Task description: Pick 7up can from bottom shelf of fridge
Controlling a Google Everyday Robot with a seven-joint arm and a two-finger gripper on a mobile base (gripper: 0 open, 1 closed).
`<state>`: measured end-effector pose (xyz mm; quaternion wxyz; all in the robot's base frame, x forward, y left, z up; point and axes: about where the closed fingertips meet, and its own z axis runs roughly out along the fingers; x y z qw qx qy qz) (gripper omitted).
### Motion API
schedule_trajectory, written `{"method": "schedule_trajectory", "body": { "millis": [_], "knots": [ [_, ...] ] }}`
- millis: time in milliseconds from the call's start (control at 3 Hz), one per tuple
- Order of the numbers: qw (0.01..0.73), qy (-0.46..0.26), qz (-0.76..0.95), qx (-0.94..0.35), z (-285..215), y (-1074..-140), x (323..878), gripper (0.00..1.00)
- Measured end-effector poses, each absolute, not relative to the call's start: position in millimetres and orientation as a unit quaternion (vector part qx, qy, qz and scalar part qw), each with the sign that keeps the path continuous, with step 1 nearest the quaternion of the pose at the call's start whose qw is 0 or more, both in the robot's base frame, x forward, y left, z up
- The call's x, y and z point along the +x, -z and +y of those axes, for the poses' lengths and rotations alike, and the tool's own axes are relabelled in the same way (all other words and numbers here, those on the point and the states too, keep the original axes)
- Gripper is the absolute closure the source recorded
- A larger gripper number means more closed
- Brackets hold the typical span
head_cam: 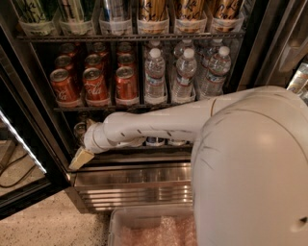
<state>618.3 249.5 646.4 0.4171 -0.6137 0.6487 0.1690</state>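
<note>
Camera view looks down over the robot's large white shell (255,173) into the open fridge (250,43). The white arm (159,122) reaches from the right across the lower part of the opening. It ends in the hand (81,158), whose beige tip points down and to the left at the far left corner, right over the front edge of the bottom shelf (144,154). The hand is open, though the wrist hides most of it. The 7up can (79,129) stands at the left end of the bottom shelf. Only its shiny top shows, just beside and behind the wrist, and no contact with the hand can be made out. Further right under the arm, the lower parts of some blue-sided cans (155,141) peek out on the same rack. On the shelf above, red Coca-Cola cans (96,84) stand in rows on the left and clear water bottles (185,72) on the right. Higher still is a row of tall drinks (149,12). Below the bottom shelf lies the ribbed steel base (134,192), and in front of it on the speckled floor (48,223) is a clear plastic bin (115,223). The glass door (19,139) stands open at the left with a lit strip along its edge.
</note>
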Motion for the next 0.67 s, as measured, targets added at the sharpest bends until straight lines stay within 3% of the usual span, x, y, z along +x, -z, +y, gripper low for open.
{"method": "schedule_trajectory", "body": {
  "millis": [667],
  "knots": [
    [0.422, -0.159, 0.655, -0.607, 262, -631, 646, 0.07]
  ]
}}
